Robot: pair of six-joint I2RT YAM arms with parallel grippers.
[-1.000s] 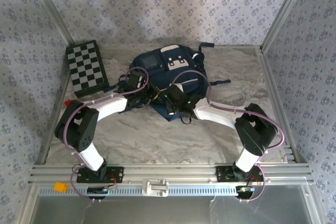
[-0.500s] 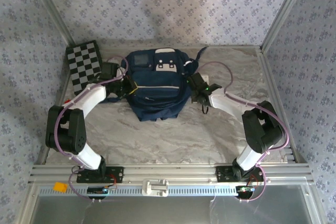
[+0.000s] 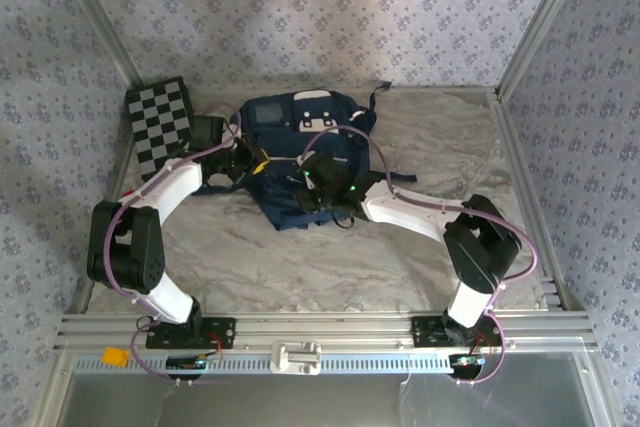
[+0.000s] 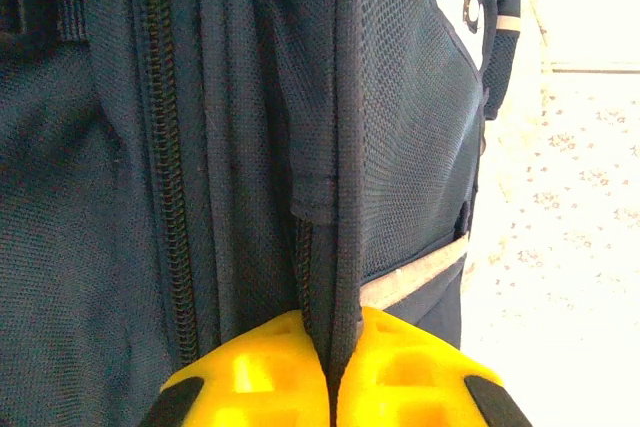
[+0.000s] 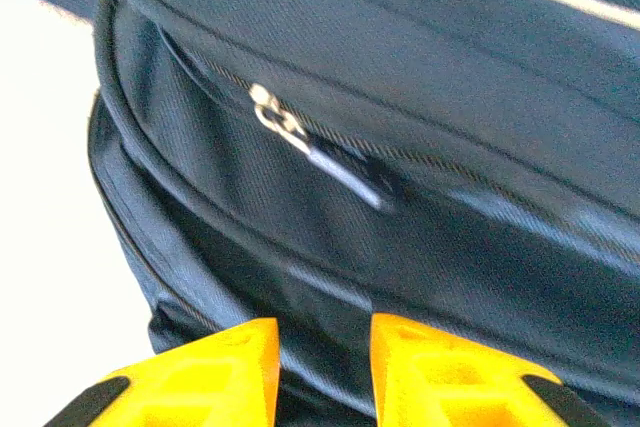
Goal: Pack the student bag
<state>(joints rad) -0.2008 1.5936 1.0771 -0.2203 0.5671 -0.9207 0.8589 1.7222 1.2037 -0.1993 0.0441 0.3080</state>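
1. The student bag (image 3: 300, 137) lies flat toward the back of the worktop (image 3: 300, 267), a little left of centre. Its white patch pockets point to the far wall, and its left side is near a checkerboard (image 3: 165, 130).
2. In the right wrist view, a metal zip pull (image 5: 300, 142) lies flat on a zipper line that looks shut. I can't make out any open compartment.
3. My left gripper (image 4: 330, 387) is clamped on the bag's left side. A seam fold of navy fabric is pinched between its yellow fingers, just beside another zipper track (image 4: 160, 147).
4. My right gripper (image 5: 325, 347) hovers at the near part of the bag. Its jaws stand a little apart, and I can see nothing held between them. The zip pull sits ahead of the fingertips, not touching them.
5. I judge we are at the opening step. The left side anchors the bag so the right can work the zipper, and no packing has begun.
6. Next, I'd need to ease the right gripper forward and line the jaws across the thin tab. Then I'd close on it and draw along the track against the left's hold. The tab is small and lies flat, so a slipped pinch seems likely.
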